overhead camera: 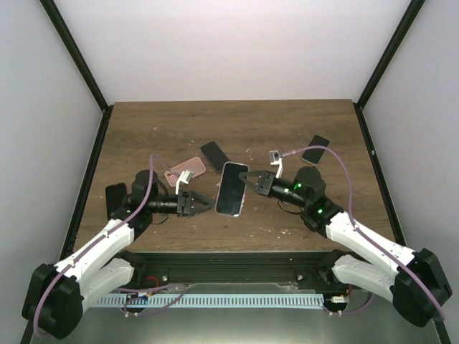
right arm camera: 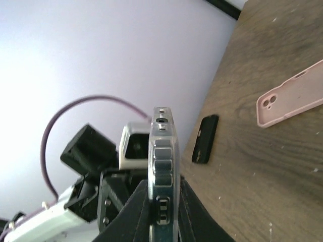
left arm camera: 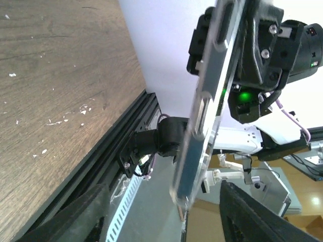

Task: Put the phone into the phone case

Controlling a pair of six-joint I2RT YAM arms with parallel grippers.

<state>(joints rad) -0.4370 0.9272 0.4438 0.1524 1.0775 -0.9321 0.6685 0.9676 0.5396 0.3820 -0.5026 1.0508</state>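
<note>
While the right gripper [overhead camera: 249,183] clamps the phone [overhead camera: 232,188], wrapped in a clear phone case [right arm camera: 162,171], above the table [overhead camera: 143,136], the left gripper [overhead camera: 204,204] stands with jaws apart just beside it. Any lettering is too small to read.

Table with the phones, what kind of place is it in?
Probably a robot lab test bench: a wooden table boxed in by plain white walls, a left arm and right arm bolted at its near edge, the right gripper holding up a phone.
</note>
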